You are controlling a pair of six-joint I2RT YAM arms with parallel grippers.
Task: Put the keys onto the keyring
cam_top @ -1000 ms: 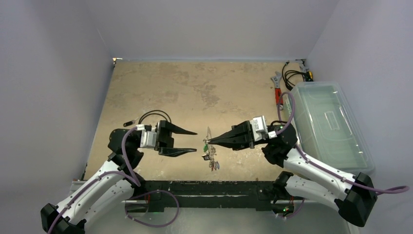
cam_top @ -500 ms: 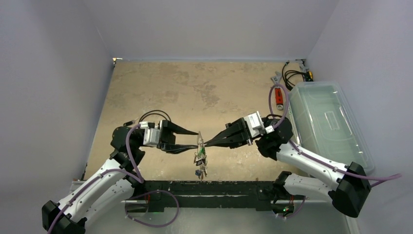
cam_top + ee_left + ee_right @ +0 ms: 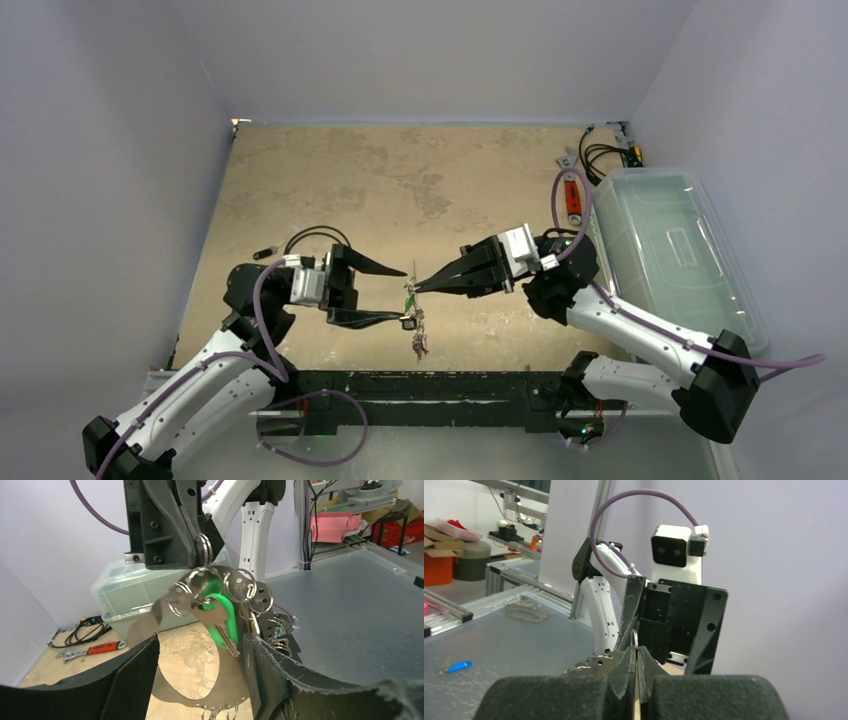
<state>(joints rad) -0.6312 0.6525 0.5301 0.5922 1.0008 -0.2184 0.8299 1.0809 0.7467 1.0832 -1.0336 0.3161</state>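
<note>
Much is done, we judge: above the table [image 3: 300, 180] the keyring [image 3: 186, 698] hangs with several keys [image 3: 418, 345] on it, the green key [image 3: 222, 622] among them; whether any is left we cannot tell. The left gripper [image 3: 404, 296] stands apart around the bunch; the right gripper [image 3: 418, 290] is clamped on a small ring [image 3: 202, 547] at its top.

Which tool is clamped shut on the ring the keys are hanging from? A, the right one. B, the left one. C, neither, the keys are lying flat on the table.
A: the right tool has its fingers pressed together on a small split ring above the hanging keys, while the left tool stands open, one finger on each side of them.
</note>
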